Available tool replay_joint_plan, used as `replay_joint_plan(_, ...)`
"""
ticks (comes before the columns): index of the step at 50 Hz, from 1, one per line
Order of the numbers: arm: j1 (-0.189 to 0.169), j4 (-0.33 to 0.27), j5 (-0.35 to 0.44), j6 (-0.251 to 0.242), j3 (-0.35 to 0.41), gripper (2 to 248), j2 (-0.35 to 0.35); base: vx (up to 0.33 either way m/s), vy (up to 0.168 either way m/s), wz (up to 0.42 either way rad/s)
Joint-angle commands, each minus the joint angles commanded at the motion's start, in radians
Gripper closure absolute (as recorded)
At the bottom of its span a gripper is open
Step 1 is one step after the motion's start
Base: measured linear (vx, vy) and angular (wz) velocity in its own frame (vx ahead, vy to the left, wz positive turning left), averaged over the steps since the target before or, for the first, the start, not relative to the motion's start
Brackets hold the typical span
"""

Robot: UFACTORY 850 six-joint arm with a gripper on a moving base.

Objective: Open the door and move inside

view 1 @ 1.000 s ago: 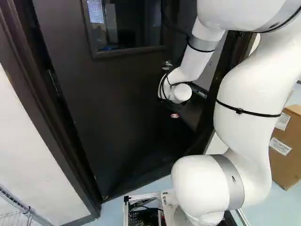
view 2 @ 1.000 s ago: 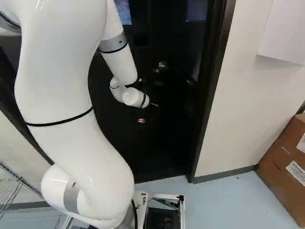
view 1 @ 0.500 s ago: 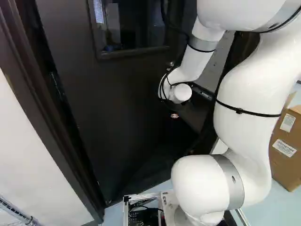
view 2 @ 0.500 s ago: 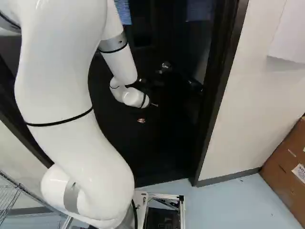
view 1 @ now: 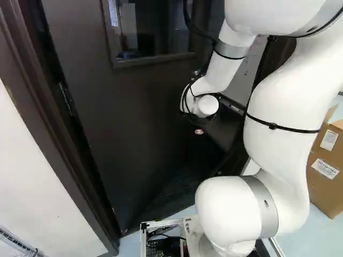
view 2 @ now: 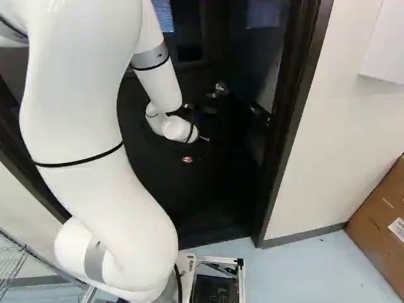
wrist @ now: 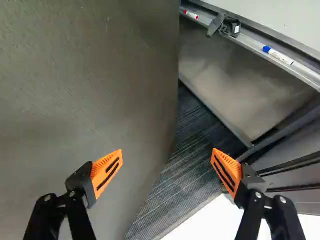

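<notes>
Judged to be late in the opening step, with the drive inside next. Starting at the left base view's own left, found the hinge [view 1: 65, 97] between nine and ten o'clock, then the door [view 1: 123, 128] at nine, swung part way inward, with its window [view 1: 153, 32] just short of twelve. Made out the arm [view 1: 278, 107] between two and three, reaching ahead toward the door.

Took twelve o'clock in the wrist view as straight out from the end effector [wrist: 167, 152]. Had it spread wide, with nothing gripped: one orange pad [wrist: 106, 172] over the door's face, the other toward the gap [wrist: 200, 115]. Could not tell touching from merely near.

Called next, by this reckoning, for a steady push toward eleven o'clock, then a slow roll forward of the base [view 2: 242, 278]. Risked a swing back of the door, or a knock of the arm against the frame.

Through the gap, saw dark ribbed carpet [wrist: 180, 175], and at two o'clock a tray [wrist: 245, 42] bearing a blue-capped marker [wrist: 278, 55].

Across the right base view, noted a wire rack [view 2: 12, 259] at eight, the handle [view 2: 219, 88] at half past twelve, the frame [view 2: 297, 107] at two, pale floor [view 2: 303, 265] near five, white wall [view 2: 341, 145] at three and a cardboard box [view 2: 379, 233] at four.
</notes>
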Motion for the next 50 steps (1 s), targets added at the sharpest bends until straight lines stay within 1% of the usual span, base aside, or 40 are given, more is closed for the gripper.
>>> replay_joint_plan(9,0.007,0.0,0.0,0.0,-0.006,3,-0.006,0.0,0.0,0.0)
replay_joint_plan(22,0.026,-0.002,0.0,0.0,-0.018,3,-0.015,0.0,0.0,0.0)
replay_joint_plan(50,0.072,-0.036,0.0,0.0,-0.043,3,-0.038,0.0,0.0,0.0)
